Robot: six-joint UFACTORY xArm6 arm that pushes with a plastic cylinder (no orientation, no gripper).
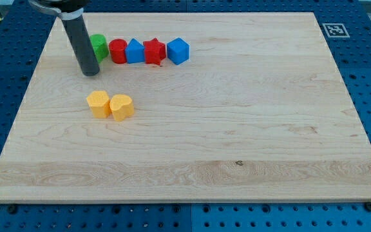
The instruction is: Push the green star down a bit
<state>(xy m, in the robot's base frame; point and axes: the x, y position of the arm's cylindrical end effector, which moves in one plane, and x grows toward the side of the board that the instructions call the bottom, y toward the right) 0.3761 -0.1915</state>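
Note:
A green block (99, 46), partly hidden behind my rod, sits at the left end of a row near the view's top left; its star shape cannot be made out. My tip (90, 72) rests on the board just below and left of it, touching or almost touching it. To its right stand a red round block (118, 51), a blue block (135, 51), a red star (154, 51) and a blue cube-like block (178, 50), side by side.
Two yellow blocks, one hexagon-like (98, 103) and one heart-like (122, 107), sit touching each other below the row. The wooden board (237, 129) lies on a blue perforated table. A marker tag (334, 29) is at the board's top right corner.

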